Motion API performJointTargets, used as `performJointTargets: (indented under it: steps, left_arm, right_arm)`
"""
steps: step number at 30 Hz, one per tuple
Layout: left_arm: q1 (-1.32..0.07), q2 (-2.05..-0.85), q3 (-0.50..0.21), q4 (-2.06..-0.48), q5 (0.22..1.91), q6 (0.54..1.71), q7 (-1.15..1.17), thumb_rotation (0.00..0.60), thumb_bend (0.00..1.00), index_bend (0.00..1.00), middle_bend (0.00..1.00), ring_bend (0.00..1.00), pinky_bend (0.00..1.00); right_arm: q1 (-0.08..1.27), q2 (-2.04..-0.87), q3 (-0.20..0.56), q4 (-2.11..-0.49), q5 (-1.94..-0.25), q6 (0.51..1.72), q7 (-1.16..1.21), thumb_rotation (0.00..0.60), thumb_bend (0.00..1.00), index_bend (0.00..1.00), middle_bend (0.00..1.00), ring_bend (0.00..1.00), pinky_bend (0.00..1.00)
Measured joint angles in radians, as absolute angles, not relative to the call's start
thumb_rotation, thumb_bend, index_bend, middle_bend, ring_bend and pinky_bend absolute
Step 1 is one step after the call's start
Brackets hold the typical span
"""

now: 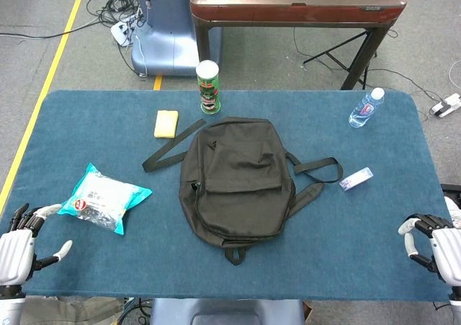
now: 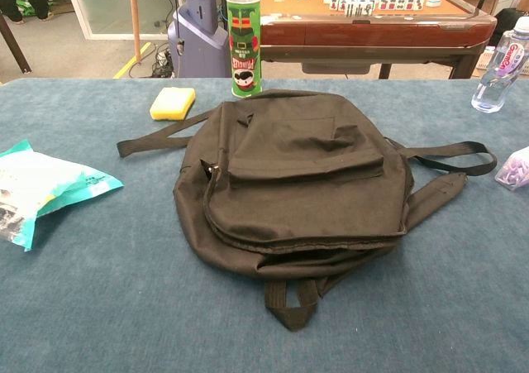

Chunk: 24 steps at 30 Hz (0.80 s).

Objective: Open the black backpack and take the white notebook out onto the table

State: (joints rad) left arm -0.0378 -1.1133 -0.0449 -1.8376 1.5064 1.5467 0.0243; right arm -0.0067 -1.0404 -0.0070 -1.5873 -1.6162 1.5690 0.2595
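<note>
My left hand (image 1: 18,249), fingers spread, & right hand (image 1: 436,246), fingers curled on nothing, sit at the near table corners w/ the black backpack (image 1: 238,181) centred between them, long axis pointing away, roughly equidistant.

You have the backpack (image 1: 238,181) lying flat at the table's (image 1: 374,224) centre. Behind it stands the can (image 1: 208,87), with the sponge (image 1: 166,123) just to the can's left. The packet (image 1: 103,198) lies left of the backpack. To the right sit the small box (image 1: 356,179) and, further back, the bottle (image 1: 366,108).
</note>
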Motion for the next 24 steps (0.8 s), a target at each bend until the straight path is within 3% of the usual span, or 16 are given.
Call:
performJointTargets:
  steps: [13,24]
  left_arm:
    - [-0.051,-1.111,-0.048,-1.830,1.521,1.536,0.027,0.600,0.25,0.28,0.26,0.19,0.04]
    - [-0.157,-1.105,-0.054,-1.812,1.598,1.414,-0.061,0.600,0.25,0.28,0.26,0.18,0.04]
  right_arm:
    - [-0.002,-1.038,0.012,-1.589,-1.611,1.583,0.259,0.600,0.51,0.53,0.44,0.37,0.39]
    - [0.015,-1.033,0.036,-1.609,-1.597,1.578,0.228,0.600,0.51,0.53,0.44,0.37,0.39]
